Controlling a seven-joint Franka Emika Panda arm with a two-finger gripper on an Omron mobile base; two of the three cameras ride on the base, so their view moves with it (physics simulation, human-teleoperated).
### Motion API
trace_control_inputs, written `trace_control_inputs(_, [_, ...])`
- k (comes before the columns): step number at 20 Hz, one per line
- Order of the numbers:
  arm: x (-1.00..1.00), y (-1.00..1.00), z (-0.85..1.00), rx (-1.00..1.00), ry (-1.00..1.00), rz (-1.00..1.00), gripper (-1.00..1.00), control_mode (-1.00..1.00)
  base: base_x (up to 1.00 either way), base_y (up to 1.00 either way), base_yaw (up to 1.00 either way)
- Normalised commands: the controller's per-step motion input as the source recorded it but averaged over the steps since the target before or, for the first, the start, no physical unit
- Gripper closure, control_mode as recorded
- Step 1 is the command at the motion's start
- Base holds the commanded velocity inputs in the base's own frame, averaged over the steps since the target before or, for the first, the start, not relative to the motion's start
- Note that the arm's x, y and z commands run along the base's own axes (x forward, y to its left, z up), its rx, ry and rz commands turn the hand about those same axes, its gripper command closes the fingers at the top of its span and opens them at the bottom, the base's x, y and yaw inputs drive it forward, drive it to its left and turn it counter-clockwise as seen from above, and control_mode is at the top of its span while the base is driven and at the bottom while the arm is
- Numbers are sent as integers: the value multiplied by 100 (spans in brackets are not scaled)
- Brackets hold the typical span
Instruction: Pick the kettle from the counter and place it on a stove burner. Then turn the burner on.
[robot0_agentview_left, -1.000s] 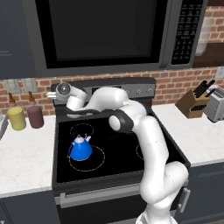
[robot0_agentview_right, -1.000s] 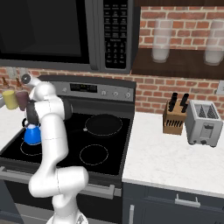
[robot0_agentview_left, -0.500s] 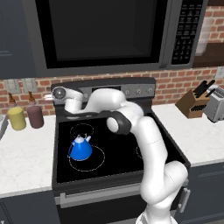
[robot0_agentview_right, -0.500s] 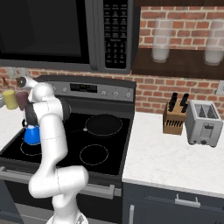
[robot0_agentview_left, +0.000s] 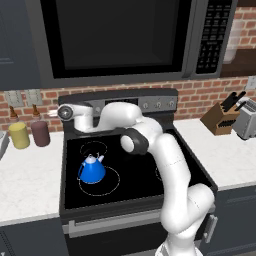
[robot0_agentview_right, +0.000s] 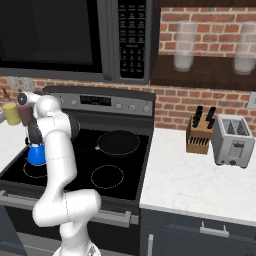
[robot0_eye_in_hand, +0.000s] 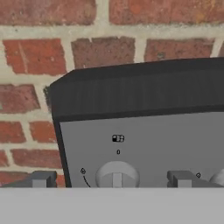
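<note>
A single small, bright blue, cone-shaped kettle (robot0_agentview_left: 92, 169) stands upright on the black cooktop (robot0_agentview_left: 140, 175), inside the largest white-outlined stove burner (robot0_agentview_left: 111, 186) near the front left corner, its pale knobbed lid on top and its short spout aimed toward the right rear of the stove. One white arm reaches from the front edge across the glass to the rear left corner, where the gripper (robot0_eye_in_hand: 111, 180) faces the grey control panel (robot0_eye_in_hand: 175, 135) with its jaws wide apart and nothing between them; one round knob (robot0_eye_in_hand: 117, 175) sits centred between the two dark fingertips (robot0_eye_in_hand: 40, 179). On the white counter (robot0_agentview_left: 27, 180) left of the stove stand two jars, one yellow jar (robot0_agentview_left: 19, 135) and one brown jar (robot0_agentview_left: 40, 133). Right of the stove sit one knife block (robot0_agentview_right: 199, 132) and one toaster (robot0_agentview_right: 232, 140).
</note>
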Motion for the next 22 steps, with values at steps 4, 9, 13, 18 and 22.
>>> trace_control_inputs(4, [0,-5,-7,0,-3,0,-100,-100,0,0,0])
trace_control_inputs(9, [9,-2,-1,0,-1,0,-100,-100,0,0,0])
trace_control_inputs(13, [11,-1,0,0,0,0,-100,-100,0,0,0])
trace_control_inputs(18, [13,0,0,0,0,0,-100,-100,0,0,0])
trace_control_inputs(22, [0,0,0,0,0,0,100,-100,0,0,0])
